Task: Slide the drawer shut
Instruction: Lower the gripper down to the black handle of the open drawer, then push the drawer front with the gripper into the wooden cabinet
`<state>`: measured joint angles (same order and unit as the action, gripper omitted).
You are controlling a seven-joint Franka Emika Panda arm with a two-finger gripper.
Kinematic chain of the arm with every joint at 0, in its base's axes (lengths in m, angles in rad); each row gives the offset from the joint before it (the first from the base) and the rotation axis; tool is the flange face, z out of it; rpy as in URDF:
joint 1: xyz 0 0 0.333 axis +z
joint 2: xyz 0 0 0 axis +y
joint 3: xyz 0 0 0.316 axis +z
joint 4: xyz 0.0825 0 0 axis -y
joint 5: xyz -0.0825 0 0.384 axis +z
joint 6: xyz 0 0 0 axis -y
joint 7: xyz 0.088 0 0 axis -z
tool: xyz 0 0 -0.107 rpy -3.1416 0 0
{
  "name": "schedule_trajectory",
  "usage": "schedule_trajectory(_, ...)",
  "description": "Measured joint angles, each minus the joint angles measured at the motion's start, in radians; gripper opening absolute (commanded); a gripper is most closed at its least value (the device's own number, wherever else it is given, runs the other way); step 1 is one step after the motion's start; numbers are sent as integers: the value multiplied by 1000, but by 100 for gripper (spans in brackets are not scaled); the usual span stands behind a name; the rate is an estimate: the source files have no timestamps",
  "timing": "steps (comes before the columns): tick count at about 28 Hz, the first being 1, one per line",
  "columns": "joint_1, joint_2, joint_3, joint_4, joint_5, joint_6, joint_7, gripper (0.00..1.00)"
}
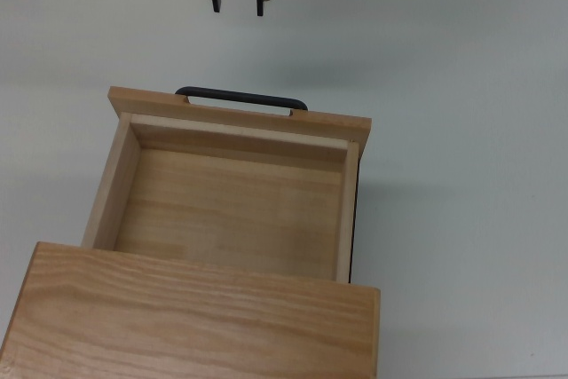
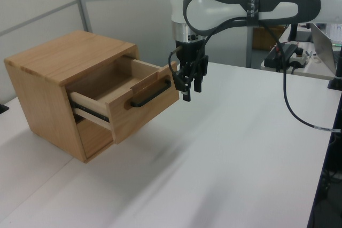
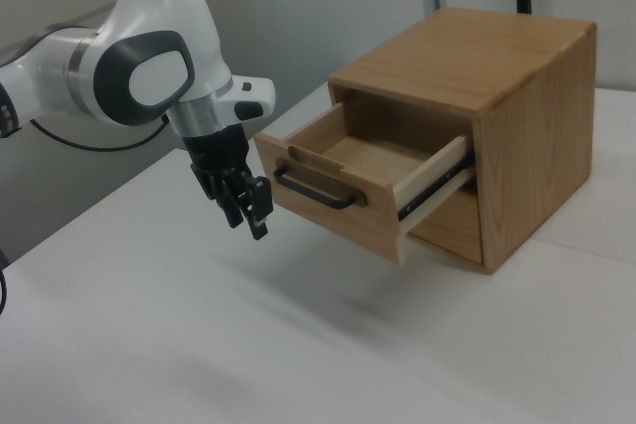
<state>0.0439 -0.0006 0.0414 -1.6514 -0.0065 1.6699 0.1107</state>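
The light wooden drawer (image 1: pixel 231 210) stands pulled well out of the cabinet (image 1: pixel 195 317), and its inside is bare. Its black bar handle (image 1: pixel 241 96) sits on the wide front panel, facing my gripper (image 1: pixel 237 4). The gripper hangs in the air beyond the handle, apart from it, at the top view's upper edge. In the left view the gripper (image 2: pixel 191 92) is just to the right of the front panel's corner, beside the handle (image 2: pixel 151 94), fingers pointing down. In the right view the gripper (image 3: pixel 248 213) is left of the drawer (image 3: pixel 333 191). The fingers are open with nothing between them.
The cabinet stands on a white table (image 1: pixel 461 130). A black cable (image 2: pixel 296 113) trails from the arm at the left view's right. A desk with equipment (image 2: pixel 291 54) stands behind the table, and grey wall panels are behind the cabinet.
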Motion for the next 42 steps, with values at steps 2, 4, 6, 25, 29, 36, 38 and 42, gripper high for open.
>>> schedule_trajectory(2, 0, 0, 1, 0, 0, -3, -17, 0)
schedule_trajectory(4, 0, 0, 2, 0, 0, -4, -27, 0)
schedule_trajectory(6, 0, 0, 2, 0, 0, -4, -30, 0)
schedule_trajectory(25, 0, 85, 5, 11, 0, 36, -31, 0)
schedule_trajectory(29, 0, 125, 5, 20, 0, 84, -31, 0)
schedule_trajectory(36, 3, 177, 5, 26, 0, 194, -19, 0)
schedule_trajectory(38, 4, 186, 5, 26, 0, 221, -15, 0)
schedule_trajectory(42, 5, 214, 2, 41, 0, 285, -10, 0)
